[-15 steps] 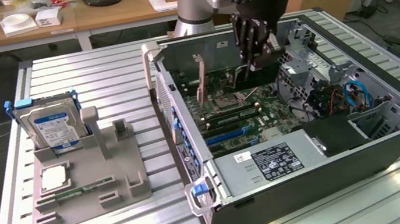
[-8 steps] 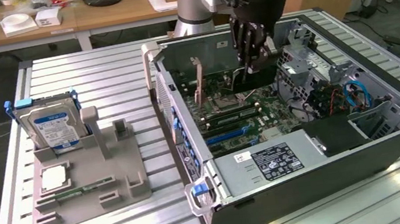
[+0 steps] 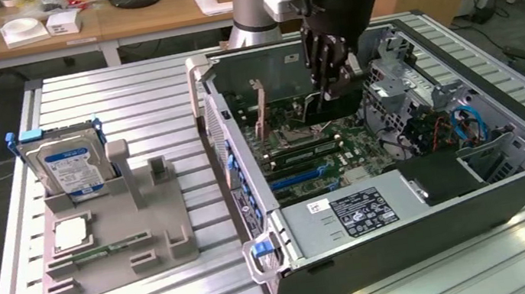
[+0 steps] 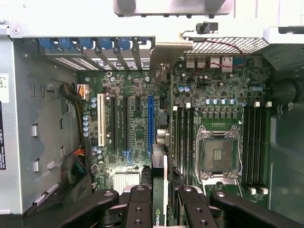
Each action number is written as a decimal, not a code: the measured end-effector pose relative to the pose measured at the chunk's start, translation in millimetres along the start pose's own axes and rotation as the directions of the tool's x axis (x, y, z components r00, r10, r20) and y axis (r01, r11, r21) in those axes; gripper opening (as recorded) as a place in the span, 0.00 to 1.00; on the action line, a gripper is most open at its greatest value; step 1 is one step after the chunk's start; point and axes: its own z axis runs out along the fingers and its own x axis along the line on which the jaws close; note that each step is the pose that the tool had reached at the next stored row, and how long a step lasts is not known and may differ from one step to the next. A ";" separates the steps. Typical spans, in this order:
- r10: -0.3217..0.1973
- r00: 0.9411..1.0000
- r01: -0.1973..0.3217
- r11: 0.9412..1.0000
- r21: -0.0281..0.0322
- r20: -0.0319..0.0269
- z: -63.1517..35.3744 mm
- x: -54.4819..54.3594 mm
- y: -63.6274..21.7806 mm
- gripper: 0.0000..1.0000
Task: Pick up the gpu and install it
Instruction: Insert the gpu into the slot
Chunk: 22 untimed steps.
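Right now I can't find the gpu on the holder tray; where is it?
The gpu is edge-on between the gripper fingers, over the motherboard inside the open computer case, beside the blue slot.

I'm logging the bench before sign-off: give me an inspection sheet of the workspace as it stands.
Surface: ribbed aluminium table, bare at its edges.
Job's things: dark flat gpu card held edge-on in the gripper, above the motherboard inside the open black computer case.
Clutter: grey fixture tray holding a silver blue-labelled hard drive.
Grippers: black gripper shut on the gpu.
Cables: blue cable inside the case.
Surroundings: wooden desks behind.
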 end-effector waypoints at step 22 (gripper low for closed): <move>0.000 1.000 0.000 1.000 0.000 0.000 13.3 3.6 12.0 0.26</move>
